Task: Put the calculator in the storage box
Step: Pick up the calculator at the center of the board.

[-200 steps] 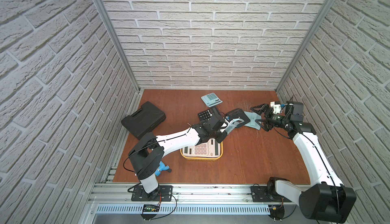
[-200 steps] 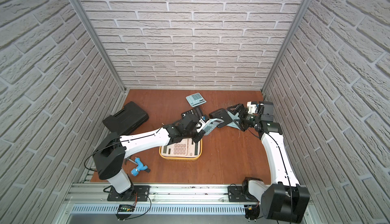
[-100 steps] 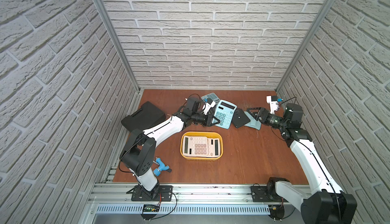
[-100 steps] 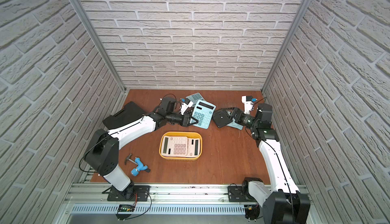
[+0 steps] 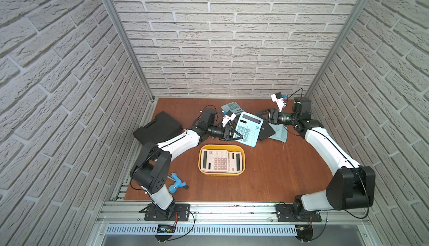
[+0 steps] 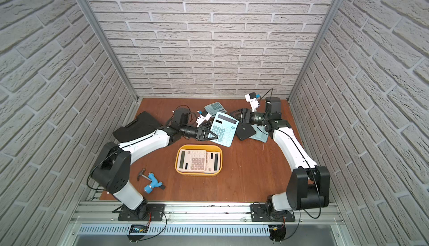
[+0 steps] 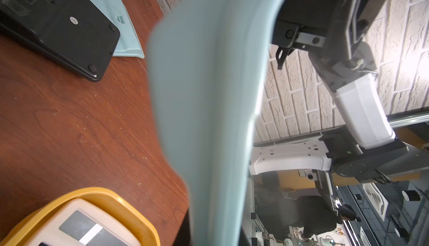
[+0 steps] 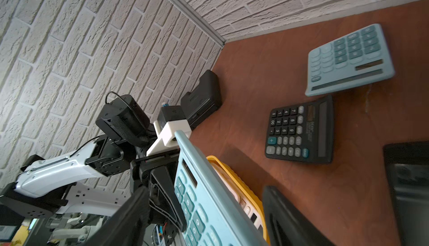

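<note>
My left gripper [image 5: 238,135] is shut on the near left edge of a light blue calculator [image 5: 248,127], holding it tilted in the air behind the storage box. In the left wrist view the calculator [image 7: 209,94] fills the middle. My right gripper [image 5: 261,118] is open, one finger on each side of the calculator's [image 8: 204,205] right edge with gaps showing. The storage box [image 5: 220,173], a shallow yellow tray, sits mid-table with a pink calculator [image 5: 216,161] lying in it. Both top views show this, with the tray's rim [image 6: 197,174] in front of the arms.
An upside-down black calculator [image 5: 267,132] lies on an upside-down light blue one [image 5: 281,134] under my right gripper. A small blue-grey calculator [image 5: 232,106] and a black calculator [image 8: 299,133] lie at the back. A black case [image 5: 159,128] sits left, a blue-handled tool [image 5: 176,183] front left.
My left gripper has lifted the light blue calculator higher. My right gripper has moved in to its right edge and its jaws have narrowed.
</note>
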### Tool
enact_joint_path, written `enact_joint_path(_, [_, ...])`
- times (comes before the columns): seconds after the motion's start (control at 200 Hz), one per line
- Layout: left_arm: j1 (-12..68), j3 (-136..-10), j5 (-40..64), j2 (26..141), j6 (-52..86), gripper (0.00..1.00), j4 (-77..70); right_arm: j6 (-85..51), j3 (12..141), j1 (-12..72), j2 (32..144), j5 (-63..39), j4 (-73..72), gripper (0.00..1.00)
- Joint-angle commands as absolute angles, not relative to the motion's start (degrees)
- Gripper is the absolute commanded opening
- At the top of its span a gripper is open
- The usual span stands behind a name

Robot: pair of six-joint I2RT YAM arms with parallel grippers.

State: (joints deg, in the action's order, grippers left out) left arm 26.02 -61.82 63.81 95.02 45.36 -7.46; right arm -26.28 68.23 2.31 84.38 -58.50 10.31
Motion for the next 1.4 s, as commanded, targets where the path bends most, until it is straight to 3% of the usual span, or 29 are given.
enact_joint_path(0.0, [25.5,-60.7,67.3,93.8,46.1,0.11,-12.4,-23.1,71.2,4.6,87.2,-63.7,13.0,0.74])
enact_joint_path(0.315, [24.9,-59.8,68.3,94.6,46.3,0.09,-13.4,-17.1,74.2,7.7,90.2,-64.8,19.1,0.54])
enact_joint_path(0.855, [22.9,-58.3,69.7,94.3,48.3,0.08,-17.1,-7.0,75.6,9.4,90.0,-62.9,30.2,0.30])
enact_joint_path(1.18, [20.6,-57.3,70.7,94.5,53.0,0.10,-23.6,-5.7,76.3,9.7,89.5,-62.5,32.5,0.03])
enact_joint_path(1.265, [20.0,-57.6,70.6,94.9,53.3,0.19,-23.7,-6.1,76.2,9.7,88.8,-61.7,32.5,0.03])
enact_joint_path(1.395, [18.6,-57.0,69.4,95.0,53.6,0.55,-23.8,-8.2,75.7,9.7,87.2,-58.7,32.0,0.03])
